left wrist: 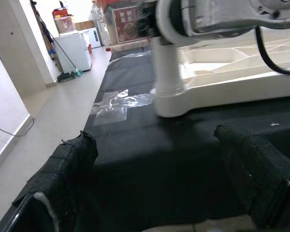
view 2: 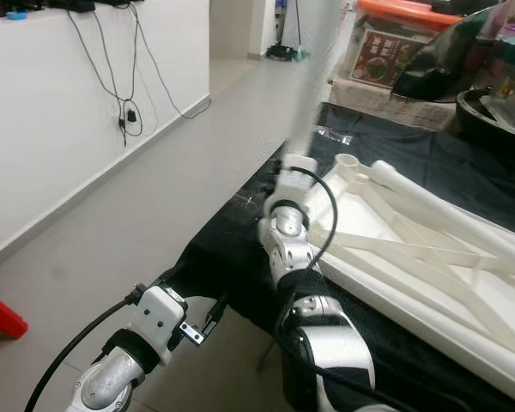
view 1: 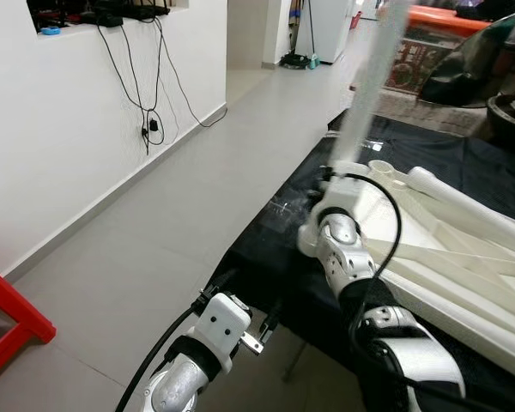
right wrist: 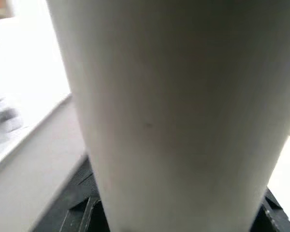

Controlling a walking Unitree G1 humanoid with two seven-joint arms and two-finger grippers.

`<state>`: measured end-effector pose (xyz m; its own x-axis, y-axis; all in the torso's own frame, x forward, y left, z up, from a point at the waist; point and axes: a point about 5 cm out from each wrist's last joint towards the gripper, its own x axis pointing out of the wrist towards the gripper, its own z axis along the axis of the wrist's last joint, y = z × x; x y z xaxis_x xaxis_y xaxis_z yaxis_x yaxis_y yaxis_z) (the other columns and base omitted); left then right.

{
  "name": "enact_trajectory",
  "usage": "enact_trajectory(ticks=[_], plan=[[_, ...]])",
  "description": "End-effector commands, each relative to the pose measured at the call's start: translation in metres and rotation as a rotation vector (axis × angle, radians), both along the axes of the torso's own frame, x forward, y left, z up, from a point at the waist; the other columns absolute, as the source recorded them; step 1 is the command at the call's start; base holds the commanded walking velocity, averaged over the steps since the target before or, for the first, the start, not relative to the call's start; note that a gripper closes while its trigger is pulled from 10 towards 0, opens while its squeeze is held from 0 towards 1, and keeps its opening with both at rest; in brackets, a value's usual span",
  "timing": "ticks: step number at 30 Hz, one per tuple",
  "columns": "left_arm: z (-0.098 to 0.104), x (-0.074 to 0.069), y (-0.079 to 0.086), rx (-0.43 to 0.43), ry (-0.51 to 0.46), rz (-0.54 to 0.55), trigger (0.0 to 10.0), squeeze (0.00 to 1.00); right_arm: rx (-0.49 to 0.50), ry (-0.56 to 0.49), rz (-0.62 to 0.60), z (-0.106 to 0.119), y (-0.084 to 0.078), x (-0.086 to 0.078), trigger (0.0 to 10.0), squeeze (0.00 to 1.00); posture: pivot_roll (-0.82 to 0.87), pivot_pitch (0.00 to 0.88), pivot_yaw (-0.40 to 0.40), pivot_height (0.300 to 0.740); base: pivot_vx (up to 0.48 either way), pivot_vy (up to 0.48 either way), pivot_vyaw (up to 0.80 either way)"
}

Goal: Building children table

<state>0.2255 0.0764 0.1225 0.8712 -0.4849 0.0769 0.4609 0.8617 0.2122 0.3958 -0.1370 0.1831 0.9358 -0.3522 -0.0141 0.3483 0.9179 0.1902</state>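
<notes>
Grey tiled floor (view 1: 197, 197), white wall (view 1: 60, 129) with black cables dangling, and a black cloth-covered table (left wrist: 150, 159) along the robot's right. On the cloth lies the upside-down white plastic children's table top (view 1: 463, 257). The right gripper (view 1: 339, 176) is clamped around a long white plastic table leg (view 1: 369, 77) standing upright at the top's near corner. The left gripper (left wrist: 159, 179) hangs low by the cloth edge, fingers (left wrist: 63, 174) spread wide, holding nothing.

Silver-white jointed right arm (view 1: 348, 257), black cable looping wrist; left arm (view 1: 197, 352) white-capped, black cable; black padded fingers (left wrist: 63, 174).
</notes>
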Motion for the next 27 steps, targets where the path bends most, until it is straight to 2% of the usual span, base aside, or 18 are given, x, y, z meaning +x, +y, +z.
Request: enact_trajectory(ticks=[1,2,4,5,6,7,8,9,11,12,13,14,16,17,20,22,24,27], plan=[[-0.001,-0.002,-0.002,0.004,0.003,-0.012,10.0,0.0,0.117,0.06,-0.113,-0.016,-0.009,-0.007,0.0,0.0,0.09,0.042,-0.099,0.74,0.0,0.0,0.0],[-0.002,-0.002,-0.002,0.004,0.003,-0.013,10.0,0.0,0.15,0.072,-0.127,-0.02,-0.001,-0.009,0.0,0.0,0.09,0.039,-0.1,0.74,0.0,0.0,0.0],[-0.002,-0.002,-0.002,0.004,0.003,-0.013,10.0,0.0,0.15,0.072,-0.127,-0.02,-0.001,-0.009,0.0,0.0,0.09,0.039,-0.1,0.74,0.0,0.0,0.0],[-0.001,-0.002,-0.003,0.003,0.002,-0.013,10.0,0.0,0.169,0.09,-0.144,-0.023,0.008,-0.012,0.0,0.0,0.09,0.04,-0.103,0.74,0.0,0.0,0.0],[-0.001,-0.002,-0.003,0.002,0.002,-0.013,10.0,0.0,0.175,0.097,-0.105,-0.025,0.02,-0.013,4.7,0.0,0.09,0.041,-0.101,0.74,0.0,0.0,0.0],[-0.001,-0.002,-0.003,0.002,0.002,-0.013,10.0,0.0,0.175,0.097,-0.105,-0.025,0.02,-0.013,4.7,0.0,0.09,0.041,-0.101,0.74,0.0,0.0,0.0],[-0.001,-0.002,-0.003,0.001,0.002,-0.012,10.0,0.0,0.174,0.101,-0.084,-0.026,0.028,-0.014,4.7,0.0,0.09,0.04,-0.1,0.74,0.0,0.0,0.0],[-0.001,-0.002,-0.003,0.001,0.002,-0.013,10.0,0.0,0.18,0.087,-0.025,-0.026,0.035,-0.014,10.0,0.0,0.09,0.04,-0.102,0.74,0.0,0.0,0.0],[-0.001,-0.002,-0.003,0.001,0.002,-0.013,10.0,0.0,0.18,0.087,-0.025,-0.026,0.035,-0.014,10.0,0.0,0.09,0.04,-0.102,0.74,0.0,0.0,0.0],[-0.001,-0.002,-0.003,0.001,0.002,-0.013,10.0,0.0,0.187,0.06,0.018,-0.023,0.04,-0.015,10.0,1.0,0.09,0.039,-0.102,0.74,0.0,0.0,0.0],[-0.001,-0.002,-0.003,0.001,0.002,-0.013,10.0,0.0,0.187,0.06,0.018,-0.023,0.04,-0.015,10.0,1.0,0.09,0.039,-0.102,0.74,0.0,0.0,0.0],[-0.001,-0.002,-0.003,0.001,0.003,-0.013,10.0,0.0,0.184,0.023,0.075,-0.019,0.043,-0.013,10.0,1.0,0.09,0.041,-0.102,0.74,0.0,0.0,0.0],[-0.001,-0.002,-0.003,0.001,0.003,-0.013,10.0,0.0,0.184,0.023,0.075,-0.019,0.043,-0.013,10.0,1.0,0.09,0.041,-0.102,0.74,0.0,0.0,0.0],[-0.001,-0.002,-0.003,0.001,0.003,-0.013,10.0,0.0,0.164,-0.016,0.132,-0.014,0.044,-0.012,10.0,0.0,0.09,0.043,-0.102,0.74,0.0,0.0,0.0],[-0.001,-0.002,-0.003,0.0,0.003,-0.012,10.0,0.0,0.163,-0.062,0.212,-0.009,0.045,-0.01,10.0,0.0,0.09,0.047,-0.1,0.74,0.0,0.0,0.0],[0.0,-0.001,-0.003,-0.002,0.002,-0.011,10.0,0.0,0.126,-0.125,0.5,-0.003,0.048,-0.007,10.0,0.0,0.08,0.052,-0.101,0.74,0.0,0.0,0.0],[0.0,-0.001,-0.003,-0.002,0.002,-0.011,10.0,0.0,0.126,-0.125,0.5,-0.003,0.048,-0.007,10.0,0.0,0.08,0.052,-0.101,0.74,0.0,0.0,0.0],[0.001,0.0,-0.003,-0.003,0.001,-0.012,10.0,0.0,0.051,-0.093,0.892,-0.004,0.049,-0.009,10.0,0.0,0.08,0.051,-0.1,0.74,0.0,0.0,0.0]])
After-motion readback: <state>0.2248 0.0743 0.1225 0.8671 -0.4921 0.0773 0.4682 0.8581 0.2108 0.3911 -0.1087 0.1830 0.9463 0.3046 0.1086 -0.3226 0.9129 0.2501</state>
